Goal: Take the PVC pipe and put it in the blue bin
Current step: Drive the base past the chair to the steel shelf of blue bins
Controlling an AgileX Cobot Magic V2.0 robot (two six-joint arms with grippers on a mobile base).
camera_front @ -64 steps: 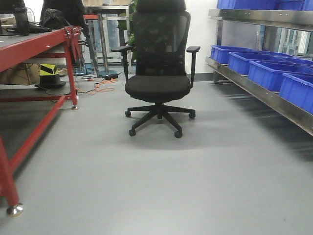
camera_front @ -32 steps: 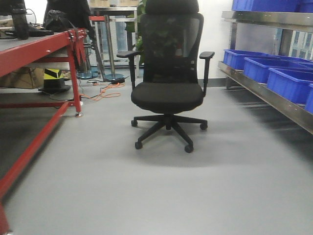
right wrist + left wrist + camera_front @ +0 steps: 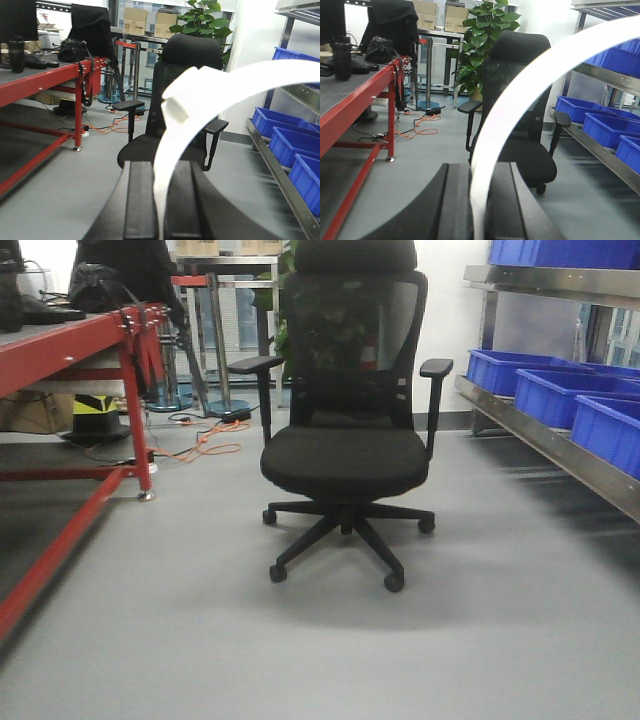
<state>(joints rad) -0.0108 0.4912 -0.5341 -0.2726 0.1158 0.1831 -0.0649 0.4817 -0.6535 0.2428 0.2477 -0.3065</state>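
A white arched PVC pipe (image 3: pixel 520 100) rises from between my left gripper's (image 3: pixel 479 167) black fingers and curves up to the right; that gripper is shut on it. The right gripper (image 3: pixel 160 167) is likewise shut on a second white PVC pipe (image 3: pixel 186 127), whose squared-off tab end sits at the upper left of its arc. Blue bins (image 3: pixel 600 430) line a metal shelf on the right and also show as blue bins (image 3: pixel 605 132) in the left wrist view and blue bins (image 3: pixel 287 145) in the right wrist view. Neither gripper appears in the front view.
A black office chair (image 3: pixel 345 455) stands straight ahead on the grey floor. A red-framed table (image 3: pixel 60 340) runs along the left. The metal shelf rack (image 3: pixel 560 455) runs along the right. Orange cables (image 3: pixel 200 445) and a potted plant (image 3: pixel 487 45) lie behind the chair.
The front view has advanced toward the chair, which now looks larger and nearer. The red table and the blue bins have slid outward to the frame's edges.
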